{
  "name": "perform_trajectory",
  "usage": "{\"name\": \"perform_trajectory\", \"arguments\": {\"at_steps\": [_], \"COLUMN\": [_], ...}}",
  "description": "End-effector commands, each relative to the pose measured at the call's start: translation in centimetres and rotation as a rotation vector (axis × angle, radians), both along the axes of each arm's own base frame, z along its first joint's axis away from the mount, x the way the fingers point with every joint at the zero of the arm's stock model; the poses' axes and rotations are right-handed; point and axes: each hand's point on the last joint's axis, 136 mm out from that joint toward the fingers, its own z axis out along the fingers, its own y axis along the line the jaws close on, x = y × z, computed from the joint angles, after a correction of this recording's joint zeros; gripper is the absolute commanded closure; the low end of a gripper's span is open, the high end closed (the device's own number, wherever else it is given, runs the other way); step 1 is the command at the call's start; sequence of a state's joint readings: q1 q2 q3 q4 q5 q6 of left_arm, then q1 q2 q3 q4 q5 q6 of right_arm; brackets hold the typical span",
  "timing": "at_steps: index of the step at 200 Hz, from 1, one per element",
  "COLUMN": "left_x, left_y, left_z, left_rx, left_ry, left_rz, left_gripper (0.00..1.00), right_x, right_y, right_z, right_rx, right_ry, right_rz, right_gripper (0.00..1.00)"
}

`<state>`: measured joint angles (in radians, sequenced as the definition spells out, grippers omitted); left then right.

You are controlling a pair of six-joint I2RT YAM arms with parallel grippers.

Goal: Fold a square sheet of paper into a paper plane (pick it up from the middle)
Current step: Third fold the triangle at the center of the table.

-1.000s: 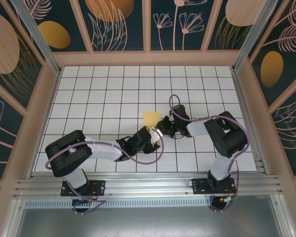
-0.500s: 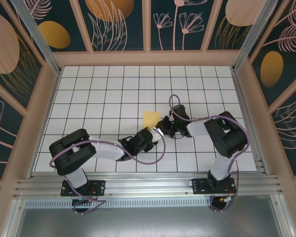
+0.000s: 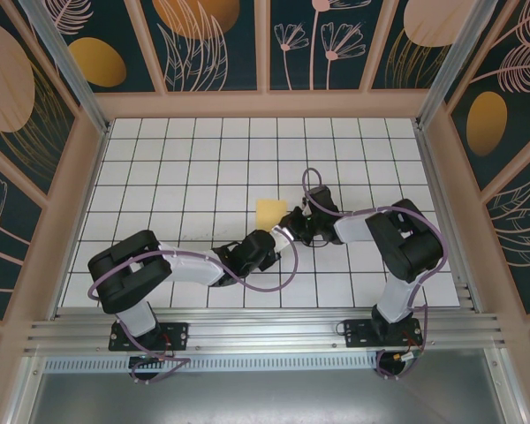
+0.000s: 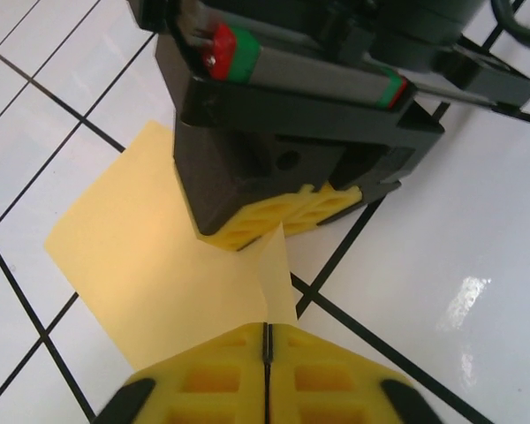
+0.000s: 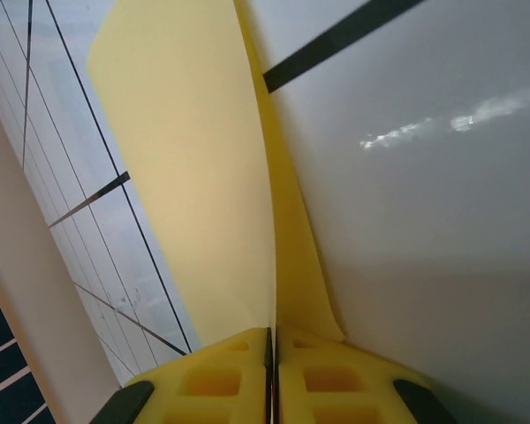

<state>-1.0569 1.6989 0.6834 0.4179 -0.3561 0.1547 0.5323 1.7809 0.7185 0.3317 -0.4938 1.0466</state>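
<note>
Folding stage: early, by my reading; the square sheet of paper (image 3: 271,213) shows a pinched-up ridge at its near edge; no pointed nose, no dart shape yet
Paper position: mid-table on the white grid tiles (image 3: 159,177); mostly flat, near edge lifted
Left gripper (image 4: 267,340): pads pressed together on the raised ridge
Right gripper (image 5: 272,344): pads closed on the same ridge, facing the left one, just beside it
Remaining: centre crease, corner folds, wings; nearly everything

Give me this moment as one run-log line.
left gripper: shut on yellow paper | right gripper: shut on yellow paper | paper: ridge raised between grippers, rest flat on table
</note>
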Motion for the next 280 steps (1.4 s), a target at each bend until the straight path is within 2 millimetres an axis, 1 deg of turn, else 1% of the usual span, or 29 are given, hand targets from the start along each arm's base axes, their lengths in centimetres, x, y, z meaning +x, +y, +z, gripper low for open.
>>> {"name": "perform_trajectory", "arguments": {"at_steps": [1,19,35,50,70,90,104,109,115,122,132,148,169,189,214,238,269,280], "left_x": [0.0,-0.3,-0.8,-1.1,-1.4,-1.7,-2.0,-2.1,-2.3,-2.3,-2.4,-2.3,-2.1,-1.9,-1.6,-1.4,-0.6,-0.4], "left_y": [-0.5,-0.8,-1.3,-1.6,-1.8,-2.0,-2.1,-2.2,-2.2,-2.2,-2.2,-2.2,-2.1,-2.0,-1.8,-1.8,-1.2,-1.0], "left_z": [1.1,1.3,1.4,1.5,1.8,1.9,1.7,1.7,1.6,1.5,1.4,1.4,1.4,1.2,1.0,1.1,0.8,0.7], "left_rx": [-0.018,-0.03,-0.063,-0.1,-0.155,-0.199,-0.205,-0.207,-0.207,-0.211,-0.221,-0.234,-0.249,-0.252,-0.258,-0.269,-0.289,-0.301], "left_ry": [0.01,0.034,0.076,0.122,0.195,0.279,0.327,0.342,0.364,0.385,0.412,0.443,0.461,0.479,0.503,0.517,0.539,0.556], "left_rz": [0.003,-0.008,-0.039,-0.053,-0.077,-0.109,-0.132,-0.139,-0.149,-0.151,-0.155,-0.157,-0.145,-0.137,-0.124,-0.122,-0.09,-0.082], "left_gripper": [0.99,1.0,1.0,1.0,1.0,1.0,1.0,1.0,1.0,1.0,1.0,1.0,1.0,1.0,1.0,1.0,1.0,1.0], "right_x": [0.2,0.4,0.6,0.9,1.6,2.3,3.0,3.2,3.4,3.6,3.9,4.4,5.0,5.5,5.8,5.7,5.2,5.1], "right_y": [0.1,-0.6,-1.8,-2.7,-4.1,-5.2,-4.7,-4.4,-3.8,-3.2,-2.2,-1.2,-0.2,0.5,0.5,0.0,-0.6,-0.6], "right_z": [1.1,1.8,2.4,2.9,3.8,4.7,5.7,6.0,6.4,6.8,6.9,6.1,4.5,3.5,1.4,-0.4,-2.3,-2.6], "right_rx": [-0.017,-0.044,-0.086,-0.119,-0.183,-0.245,-0.232,-0.222,-0.205,-0.18,-0.155,-0.157,-0.176,-0.186,-0.242,-0.295,-0.348,-0.359], "right_ry": [-0.035,-0.052,-0.065,-0.082,-0.113,-0.146,-0.19,-0.203,-0.218,-0.231,-0.238,-0.226,-0.202,-0.191,-0.158,-0.132,-0.105,-0.101], "right_rz": [0.016,0.002,-0.017,-0.02,-0.043,-0.066,-0.045,-0.035,-0.014,0.012,0.05,0.098,0.155,0.191,0.231,0.247,0.273,0.282], "right_gripper": [0.85,0.8,0.73,0.7,0.67,0.67,0.7,0.74,0.78,0.8,0.85,0.89,0.91,0.91,0.91,0.91,0.91,0.91]}}
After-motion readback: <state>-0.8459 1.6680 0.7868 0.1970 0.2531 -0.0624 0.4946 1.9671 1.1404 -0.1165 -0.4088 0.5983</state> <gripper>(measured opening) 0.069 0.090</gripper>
